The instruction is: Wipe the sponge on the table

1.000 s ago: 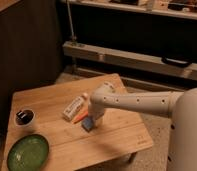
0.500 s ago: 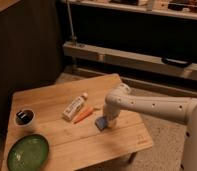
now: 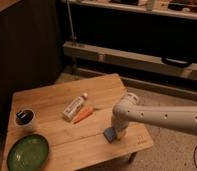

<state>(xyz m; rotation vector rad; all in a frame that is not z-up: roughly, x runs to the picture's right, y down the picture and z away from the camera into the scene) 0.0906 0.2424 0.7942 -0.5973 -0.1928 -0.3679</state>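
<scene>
**Gripper holding the sponge near the table's front corner**

The gripper [image 3: 115, 132] points straight down at the end of the white arm [image 3: 162, 118]. Its fingers are drawn together on the sponge [image 3: 109, 134], which is held tilted between them. The blue sponge shows just on the gripper's picture-left side, near the table's front edge. Up and to the left of the gripper, a short way off, lies the orange carrot [image 3: 83, 115]. Just beyond the carrot is a white bottle [image 3: 75, 107] lying on its side. Far to the gripper's left, a cup [image 3: 25, 119] stands near the table's opposite end. A green plate [image 3: 28, 152] sits in front of that cup, well apart from the gripper.
</scene>
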